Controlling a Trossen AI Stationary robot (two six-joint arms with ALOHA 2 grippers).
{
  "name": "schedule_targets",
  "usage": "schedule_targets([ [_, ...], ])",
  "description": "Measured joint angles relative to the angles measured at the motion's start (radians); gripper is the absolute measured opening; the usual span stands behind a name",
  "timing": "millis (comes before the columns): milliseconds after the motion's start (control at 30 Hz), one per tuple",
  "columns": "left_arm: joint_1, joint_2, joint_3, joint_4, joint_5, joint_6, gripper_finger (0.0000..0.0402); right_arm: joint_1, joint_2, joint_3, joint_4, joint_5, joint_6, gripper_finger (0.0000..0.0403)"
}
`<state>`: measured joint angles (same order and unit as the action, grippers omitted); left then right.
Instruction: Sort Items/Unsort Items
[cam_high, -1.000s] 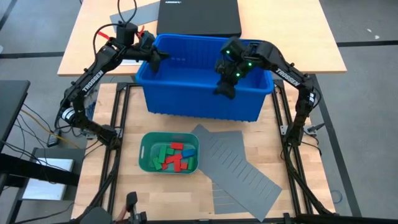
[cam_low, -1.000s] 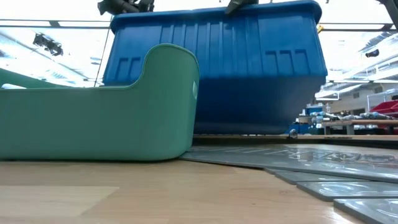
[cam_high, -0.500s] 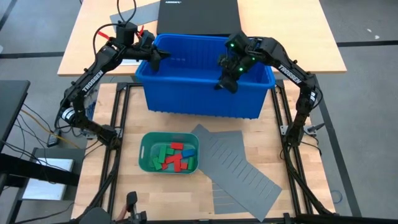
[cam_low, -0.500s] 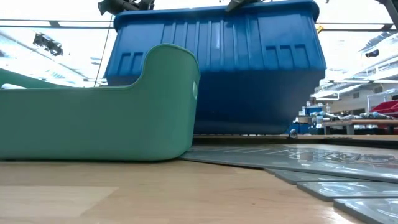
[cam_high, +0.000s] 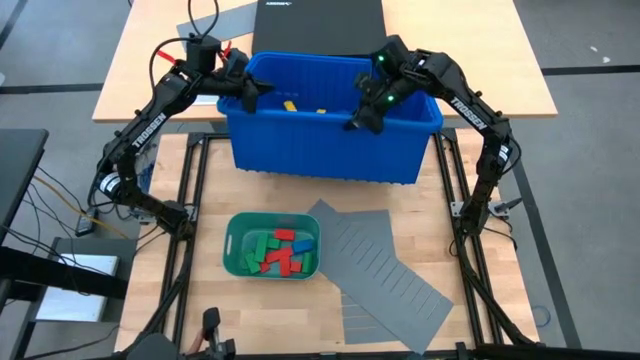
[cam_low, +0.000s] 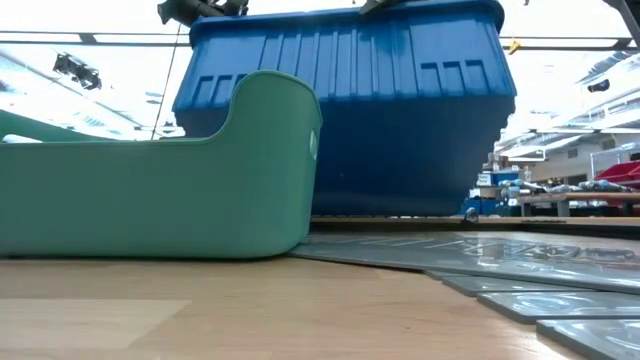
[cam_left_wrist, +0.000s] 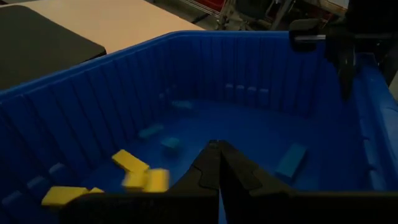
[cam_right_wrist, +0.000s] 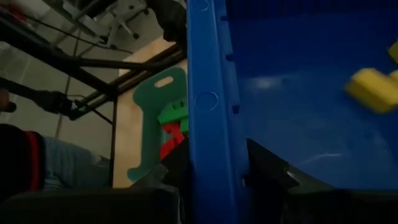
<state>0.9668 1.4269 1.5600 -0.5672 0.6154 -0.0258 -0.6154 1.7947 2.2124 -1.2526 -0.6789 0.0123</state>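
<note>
Blocks slide in a tipped blue tub

Only the right gripper holds the big blue plastic tub (cam_high: 330, 150) at the bench's far edge. The left gripper (cam_high: 250, 92) is shut on nothing over its left end. The right gripper (cam_right_wrist: 214, 177) clamps the near rim. Small yellow toy blocks (cam_left_wrist: 134, 163) lie inside. More blocks (cam_high: 280, 250) fill the green plastic tray (cam_high: 233, 235) near the front edge.

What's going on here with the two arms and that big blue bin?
Only the right arm has hold of the blue bin. The right pincer is clamped over the bin's near rim on the right, and the shut left pincer is at its left rim. The bin looks tipped, with yellow blocks and blue blocks loose inside it. In front of it, the green tray already holds red, green and blue blocks, beside the grey slotted sheet.
</note>
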Motion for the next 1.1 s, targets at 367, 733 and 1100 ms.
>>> schedule_targets([
  [367,0.000,0.000,0.000,0.024,0.000,-0.019,0.0005,0.021,0.001,-0.029,-0.078,0.105,-0.224,0.0102],
  [733,0.000,0.000,0.000,0.022,0.018,-0.031,0.0005,0.042,-0.004,-0.227,-0.065,0.201,-0.402,0.0105],
  [1100,0.000,0.000,0.000,0.014,0.018,-0.035,0.0005,0.088,0.002,-0.329,-0.069,0.241,-0.424,0.0129],
])
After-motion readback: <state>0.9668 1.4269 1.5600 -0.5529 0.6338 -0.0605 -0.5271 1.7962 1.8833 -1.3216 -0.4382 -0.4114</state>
